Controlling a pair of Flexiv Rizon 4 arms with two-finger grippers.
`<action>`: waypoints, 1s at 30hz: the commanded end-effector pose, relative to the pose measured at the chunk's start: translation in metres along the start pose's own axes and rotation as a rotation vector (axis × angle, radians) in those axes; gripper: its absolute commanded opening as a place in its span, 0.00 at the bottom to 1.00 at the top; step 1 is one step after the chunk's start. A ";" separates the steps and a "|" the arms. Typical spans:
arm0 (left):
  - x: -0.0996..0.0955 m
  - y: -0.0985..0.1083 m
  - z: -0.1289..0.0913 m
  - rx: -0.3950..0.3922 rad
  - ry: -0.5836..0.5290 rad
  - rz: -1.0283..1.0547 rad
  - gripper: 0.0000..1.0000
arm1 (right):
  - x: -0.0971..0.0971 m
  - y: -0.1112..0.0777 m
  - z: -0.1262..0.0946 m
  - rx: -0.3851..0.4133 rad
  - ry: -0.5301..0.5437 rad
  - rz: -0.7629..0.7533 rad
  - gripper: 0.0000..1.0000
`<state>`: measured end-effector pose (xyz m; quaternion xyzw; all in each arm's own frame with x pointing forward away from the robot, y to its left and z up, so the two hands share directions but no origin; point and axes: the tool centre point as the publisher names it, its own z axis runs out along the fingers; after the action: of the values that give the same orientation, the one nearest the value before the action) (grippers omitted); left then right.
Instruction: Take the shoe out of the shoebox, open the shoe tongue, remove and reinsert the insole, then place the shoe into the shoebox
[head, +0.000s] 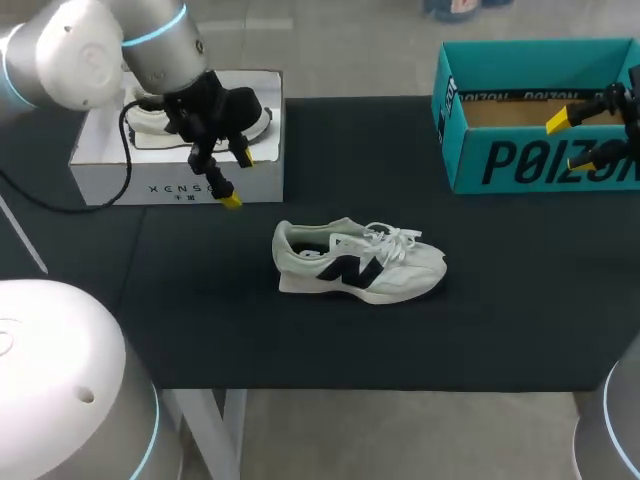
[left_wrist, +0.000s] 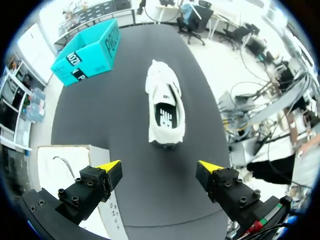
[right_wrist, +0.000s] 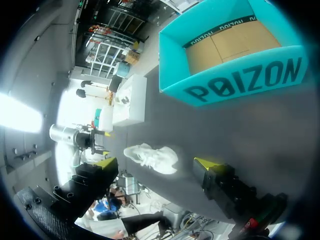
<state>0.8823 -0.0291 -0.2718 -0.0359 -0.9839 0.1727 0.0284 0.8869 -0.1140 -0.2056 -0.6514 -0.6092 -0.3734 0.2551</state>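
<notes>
Left gripper (left_wrist: 160, 166) is hanging open and empty with the shoe (left_wrist: 165, 107) standing on its sole ahead of it, heel nearest, seemingly set out for tongue work, while the right gripper (right_wrist: 155, 162) is hovering open, the teal box (right_wrist: 235, 60) ahead of it.

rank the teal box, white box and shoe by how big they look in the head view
1-2. teal box and white box: look about alike; the teal one runs off the view's edge and the left arm covers part of the white one, so unranked.
3. shoe: smallest.
</notes>
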 end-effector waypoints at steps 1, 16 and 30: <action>0.005 0.012 0.014 0.547 -0.317 -0.773 1.00 | 0.000 0.000 0.000 0.000 -0.003 0.001 1.00; 0.018 0.040 0.063 0.795 -0.323 -0.788 1.00 | 0.000 0.000 0.000 0.000 -0.003 0.001 1.00; 0.020 0.041 0.081 0.820 -0.255 -0.541 1.00 | 0.000 0.000 0.000 0.000 -0.003 0.001 1.00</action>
<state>0.8598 -0.0202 -0.3569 0.2738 -0.8645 0.4215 0.0002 0.8869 -0.1140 -0.2056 -0.6515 -0.6092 -0.3734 0.2551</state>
